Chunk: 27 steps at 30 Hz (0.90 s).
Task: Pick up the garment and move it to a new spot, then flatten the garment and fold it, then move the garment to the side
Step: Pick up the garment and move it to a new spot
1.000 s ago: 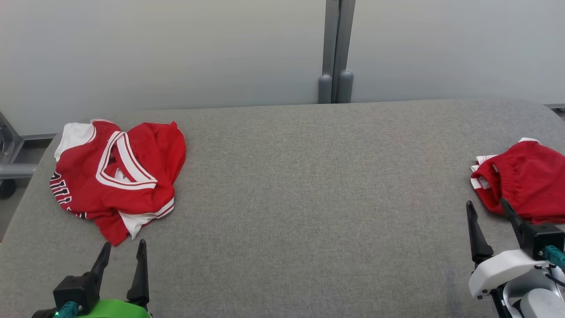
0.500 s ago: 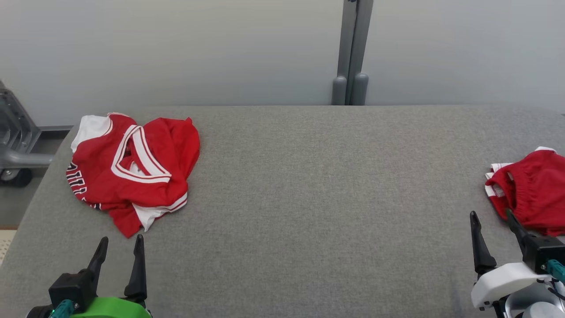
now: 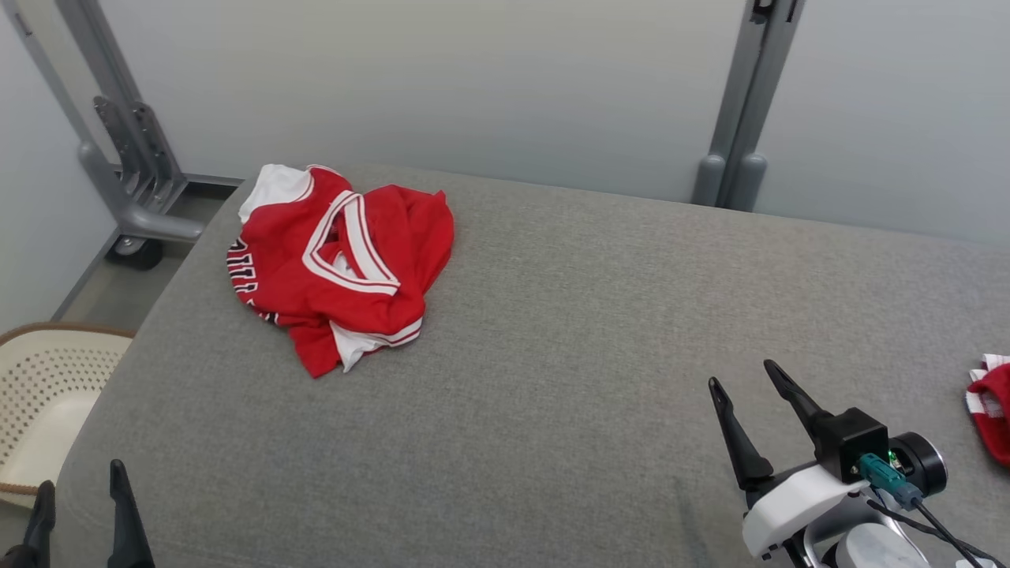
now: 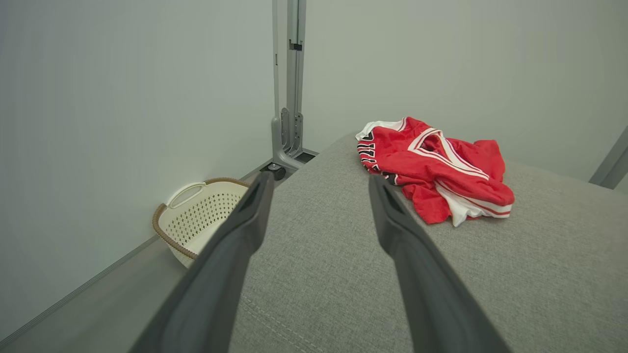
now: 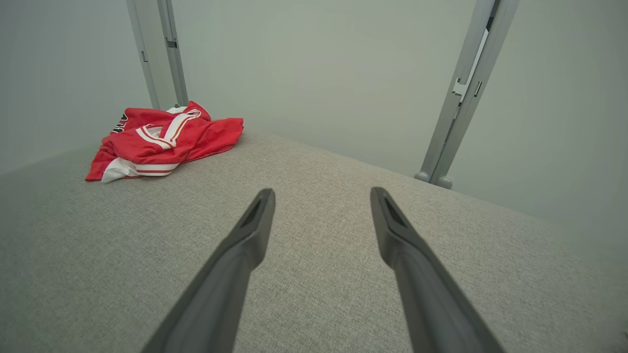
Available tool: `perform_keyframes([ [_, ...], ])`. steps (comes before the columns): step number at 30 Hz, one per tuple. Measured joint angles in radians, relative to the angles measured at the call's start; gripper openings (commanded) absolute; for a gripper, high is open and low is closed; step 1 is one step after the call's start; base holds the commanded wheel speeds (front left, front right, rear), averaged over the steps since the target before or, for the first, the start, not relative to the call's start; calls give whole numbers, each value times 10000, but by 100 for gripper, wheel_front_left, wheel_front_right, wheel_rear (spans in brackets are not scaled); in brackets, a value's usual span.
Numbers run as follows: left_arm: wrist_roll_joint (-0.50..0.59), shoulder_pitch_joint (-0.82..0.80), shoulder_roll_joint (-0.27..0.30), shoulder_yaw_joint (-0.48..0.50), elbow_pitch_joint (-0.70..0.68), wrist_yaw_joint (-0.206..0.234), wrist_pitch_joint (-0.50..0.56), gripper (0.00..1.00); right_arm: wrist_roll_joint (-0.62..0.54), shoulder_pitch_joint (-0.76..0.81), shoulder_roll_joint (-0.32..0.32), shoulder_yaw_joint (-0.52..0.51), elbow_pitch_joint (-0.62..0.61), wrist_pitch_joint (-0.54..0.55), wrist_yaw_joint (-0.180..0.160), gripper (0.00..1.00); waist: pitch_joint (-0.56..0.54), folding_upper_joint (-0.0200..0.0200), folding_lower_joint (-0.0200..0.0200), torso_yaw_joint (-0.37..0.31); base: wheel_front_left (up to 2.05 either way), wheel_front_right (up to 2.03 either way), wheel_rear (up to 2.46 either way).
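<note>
The red jersey (image 3: pixel 339 264) lies crumpled near the far left corner of the grey bench (image 3: pixel 552 355), its layers bunched over one another. The left pincer (image 3: pixel 79 476) and the right pincer (image 3: pixel 742 374) both stand apart and empty, well short of it. A pinch into that heap may catch only one layer, or drag it over the edge toward the basket (image 3: pixel 39 379).

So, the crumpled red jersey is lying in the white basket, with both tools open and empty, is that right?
Not quite: the red jersey lies crumpled on the grey padded table, not in the white basket, which stands beside the table, as the left wrist view shows. The left tool and right tool are indeed open and empty.
</note>
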Motion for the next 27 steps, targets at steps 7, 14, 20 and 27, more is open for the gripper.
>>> perform_keyframes([
  [7, -15, 96, -117, 205, -374, 0, 0, 100, -71, -145, -13, -150, 174, 0, 35, 100, 81, 0, 0, 918, 0, 0, 0],
  [14, -15, 75, -130, 6, -341, -150, 0, 100, -71, -138, -15, -487, 290, 0, -115, 100, 174, 0, 0, 1689, 0, 0, 0],
  [20, -15, 71, -102, 44, -280, -364, 0, 100, -67, -54, 121, -646, 360, 0, -209, 100, 186, 0, 0, 2189, 0, 0, 0],
  [27, -23, 46, -36, 182, -132, -541, 0, 100, -61, 352, 232, -874, 387, 0, -366, 100, 90, 0, 0, 2278, 0, 0, 0],
])
